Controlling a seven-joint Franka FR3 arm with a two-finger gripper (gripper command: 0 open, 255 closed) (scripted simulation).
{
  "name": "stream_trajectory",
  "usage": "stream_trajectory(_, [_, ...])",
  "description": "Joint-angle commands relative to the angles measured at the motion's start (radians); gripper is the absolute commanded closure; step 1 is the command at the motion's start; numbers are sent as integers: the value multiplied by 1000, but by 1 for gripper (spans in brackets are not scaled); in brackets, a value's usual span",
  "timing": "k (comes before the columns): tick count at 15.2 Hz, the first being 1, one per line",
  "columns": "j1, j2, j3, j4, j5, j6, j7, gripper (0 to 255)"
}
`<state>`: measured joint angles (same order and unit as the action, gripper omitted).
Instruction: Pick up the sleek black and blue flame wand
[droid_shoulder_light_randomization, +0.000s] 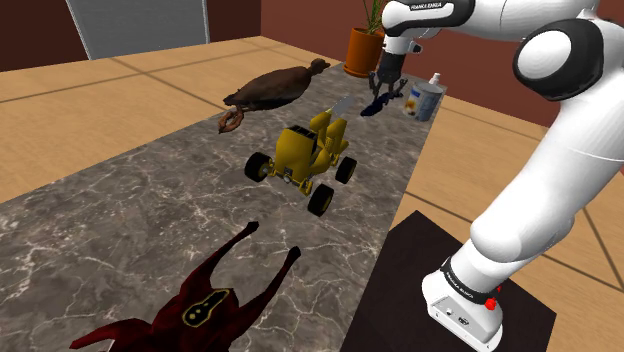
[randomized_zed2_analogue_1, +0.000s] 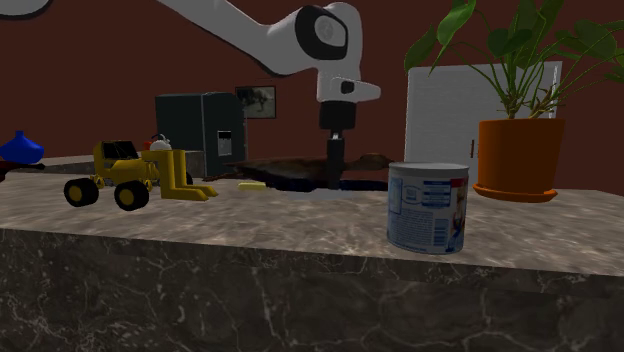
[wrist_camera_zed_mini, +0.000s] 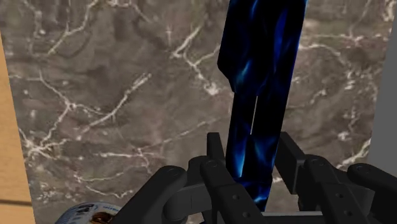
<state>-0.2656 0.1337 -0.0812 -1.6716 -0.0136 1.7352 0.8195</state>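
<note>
Wrist view — gripper (wrist_camera_zed_mini: 251, 153) astride blk-blue wand (wrist_camera_zed_mini: 264, 63).

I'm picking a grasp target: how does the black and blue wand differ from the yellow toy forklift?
The slim black wand with blue flame streaks is long and narrow; the yellow toy forklift is bulky and stands on black wheels. In the shoulder view the wand is at the gripper, far along the grey marble counter; the forklift is mid-counter. Both are over that counter.

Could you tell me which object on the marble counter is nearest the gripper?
The black and blue wand, right at the gripper; the white can and yellow toy truck stand apart.
</note>
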Motion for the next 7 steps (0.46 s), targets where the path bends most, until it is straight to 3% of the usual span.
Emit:
stream_trajectory(1, [1, 2, 1, 33, 0, -30, 1, 255])
stream_trajectory(7, [1, 5, 1, 92, 1, -87, 0, 255])
